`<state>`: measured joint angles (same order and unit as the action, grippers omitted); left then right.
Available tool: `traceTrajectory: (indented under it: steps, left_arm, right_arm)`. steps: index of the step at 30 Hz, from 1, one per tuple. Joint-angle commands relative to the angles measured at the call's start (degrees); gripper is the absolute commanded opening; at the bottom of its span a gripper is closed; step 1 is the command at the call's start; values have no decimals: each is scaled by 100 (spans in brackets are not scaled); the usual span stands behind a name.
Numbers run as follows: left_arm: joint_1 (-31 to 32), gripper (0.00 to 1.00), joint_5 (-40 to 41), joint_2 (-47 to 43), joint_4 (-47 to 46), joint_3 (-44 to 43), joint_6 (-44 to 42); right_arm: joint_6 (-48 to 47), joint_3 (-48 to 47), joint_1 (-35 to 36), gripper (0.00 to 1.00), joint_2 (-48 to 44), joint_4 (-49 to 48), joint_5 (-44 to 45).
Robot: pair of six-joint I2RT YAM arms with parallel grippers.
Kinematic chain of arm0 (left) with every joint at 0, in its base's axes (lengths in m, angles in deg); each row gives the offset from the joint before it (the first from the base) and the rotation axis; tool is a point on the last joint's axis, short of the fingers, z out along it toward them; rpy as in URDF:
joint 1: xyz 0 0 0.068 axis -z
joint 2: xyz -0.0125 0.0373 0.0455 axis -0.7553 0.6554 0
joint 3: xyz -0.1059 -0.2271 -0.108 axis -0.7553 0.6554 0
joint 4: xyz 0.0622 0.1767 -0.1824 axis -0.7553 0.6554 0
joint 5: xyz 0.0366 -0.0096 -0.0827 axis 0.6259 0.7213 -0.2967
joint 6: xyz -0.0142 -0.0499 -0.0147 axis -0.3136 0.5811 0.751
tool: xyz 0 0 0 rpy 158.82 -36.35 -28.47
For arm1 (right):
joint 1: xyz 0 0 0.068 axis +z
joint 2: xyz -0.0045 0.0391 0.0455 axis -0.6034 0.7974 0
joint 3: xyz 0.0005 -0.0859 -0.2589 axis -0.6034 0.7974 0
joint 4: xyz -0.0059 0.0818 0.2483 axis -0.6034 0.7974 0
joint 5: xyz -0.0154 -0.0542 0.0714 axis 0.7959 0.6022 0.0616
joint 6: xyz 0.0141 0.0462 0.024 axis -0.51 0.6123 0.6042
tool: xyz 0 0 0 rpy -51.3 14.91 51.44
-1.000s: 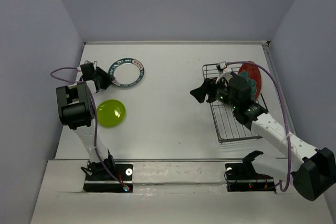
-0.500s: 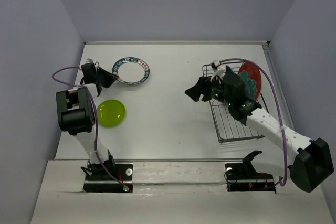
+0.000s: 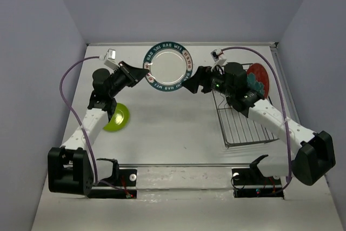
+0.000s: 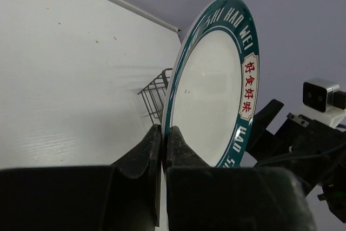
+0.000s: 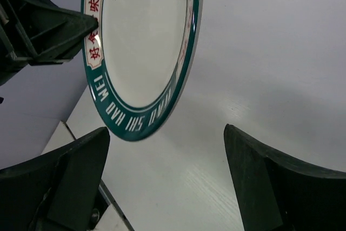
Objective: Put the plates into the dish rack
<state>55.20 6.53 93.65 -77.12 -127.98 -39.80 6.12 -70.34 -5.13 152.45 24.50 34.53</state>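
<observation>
My left gripper [image 3: 142, 76] is shut on the rim of the white plate with the dark green lettered rim [image 3: 168, 70] and holds it tilted, face up, in the air above the back middle of the table. In the left wrist view the fingers pinch the plate's [image 4: 216, 90] lower edge. My right gripper [image 3: 194, 83] is open and empty just right of that plate, which shows above its jaws [image 5: 140, 41]. The lime green plate [image 3: 120, 118] lies on the table, partly under the left arm. The red-and-teal plate [image 3: 258, 81] stands in the dish rack [image 3: 240, 125]. The gold and dark blue plates do not show.
The rack stands against the right wall, and its corner shows in the left wrist view [image 4: 154, 87]. Purple cables loop over both arms. Grey walls close the table at the back and on both sides.
My left gripper has lifted the lettered plate off the back left of the table and carried it right to the middle. My right gripper has moved left from the rack towards it.
</observation>
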Motion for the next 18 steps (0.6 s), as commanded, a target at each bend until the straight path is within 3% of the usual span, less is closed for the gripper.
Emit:
traceTrajectory:
  steps: [1,6,11,14,16,18]
  left_arm:
    - [53,5,-440,-455,-329,298,54]
    - [105,6,-775,-773,-399,404,-43]
    - [202,6,-1276,-808,-636,448,-95]
    - [220,6,-1522,-773,-680,439,-201]
    - [220,8,-1645,-782,-689,448,-306]
    - [220,30,-1733,-747,-681,457,-289]
  right_arm:
    - [-21,-355,53,92,-188,52,273]
    - [-91,-337,53,89,-285,202,688]
    - [-73,-328,53,71,-224,114,574]
    - [-82,-363,53,28,-223,114,635]
    - [-126,-363,53,7,-302,131,749]
    - [-214,-416,53,7,-504,245,994]
